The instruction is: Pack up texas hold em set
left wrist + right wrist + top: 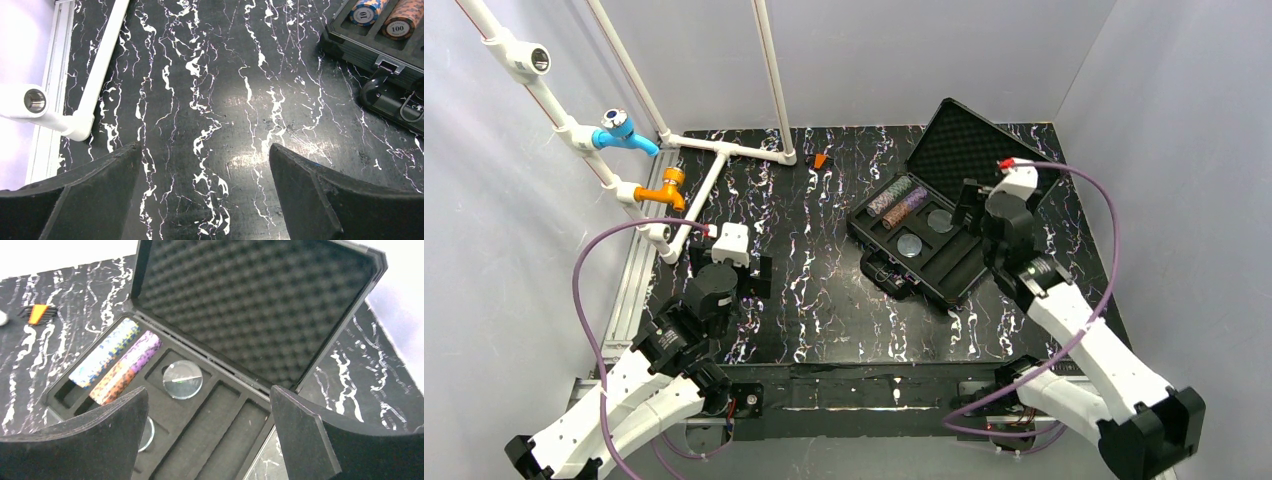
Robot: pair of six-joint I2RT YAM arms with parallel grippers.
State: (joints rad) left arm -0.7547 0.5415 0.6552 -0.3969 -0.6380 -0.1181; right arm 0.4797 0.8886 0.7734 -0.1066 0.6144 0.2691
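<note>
Chips (117,362) lie in rows in the slots at one end of the black case (944,272). Two round clear discs (182,380) sit in square-cornered slots beside them. The other slots of the tray (210,440) look bare. The case sits on the table (824,310), a bit right of the middle. Its lid (974,140) is up, with the bumpy foam showing. So the packing looks nearly done, and I think the job left is to shut the lid.

The long side of the case runs from far left to near right. The lid is joined along the far right long side and leans back that way. The handle (395,100) side faces the left arm.

The right gripper (207,392) hangs just over the right part of the tray. Its jaws are wide apart and hold nothing. The lid stands right in front of it, a little higher. The left gripper (202,150) is over bare table, well apart from the case. Its jaws are wide apart too, with nothing in them.

The right arm is much nearer. To close the lid, it most likely has to get behind the top edge and tip it down toward the handle side.

A small orange piece (821,159) lies by the far edge, away from the case.
</note>
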